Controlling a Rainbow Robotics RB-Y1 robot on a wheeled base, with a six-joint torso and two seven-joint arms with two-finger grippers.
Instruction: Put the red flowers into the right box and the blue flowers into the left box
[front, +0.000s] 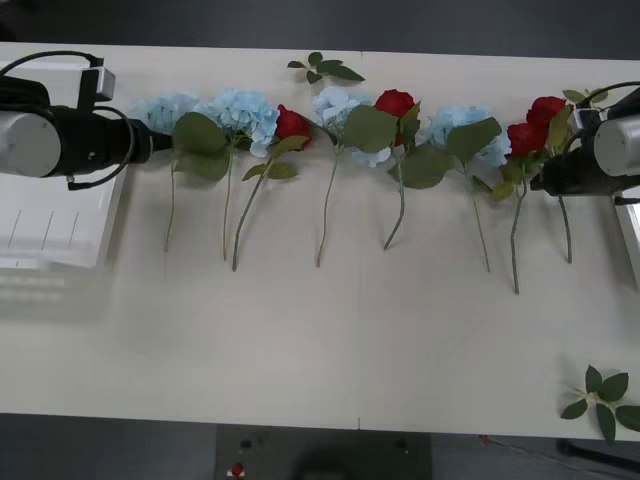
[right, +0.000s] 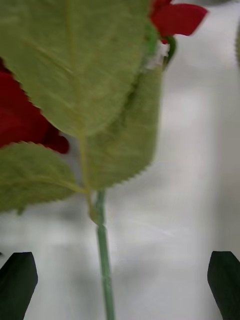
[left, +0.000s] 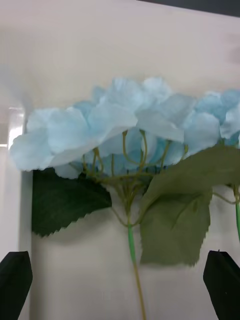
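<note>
1. The left gripper (left: 120, 280), black-fingered, stands released over the outermost of the pale-blue, fluffy fabric hydrangea flowers (front: 165, 110), at the left end of the row along the tabletop's (front: 330, 350) far edge. In its wrist view the thin green stem (left: 132, 250) runs midway between the spread fingers (left: 15, 277).
2. The right gripper (right: 120, 282) is likewise released, over a deep-red artificial rose (front: 527, 137) near the right edge. Its stem (right: 103, 260) lies between the fingers (right: 226, 280), a little nearer one than the other.
3. To do this step well, I judge each gripper should come straight down onto the bare stem just below the leaves and close there, not on the bloom or the leaf blades; the right one could centre itself first.
4. The stems look thin, smooth and plastic, so a firm clench is needed. The serrated green cloth leaves (right: 75, 60) are broad and limp and may snag on neighbours.
5. The neighbouring flowers overlap leaf on leaf, so lifting slowly would help keep them from being dragged along.
6. The shallow white translucent plastic tray, the left box (front: 60, 225), sits at the left edge just beside the left arm. A thin white rim of the right box (front: 630, 235) shows at the right edge.
7. Loose flowerless green leaf sprigs (front: 325, 68) lie at the far edge and the near right corner; leave them.
</note>
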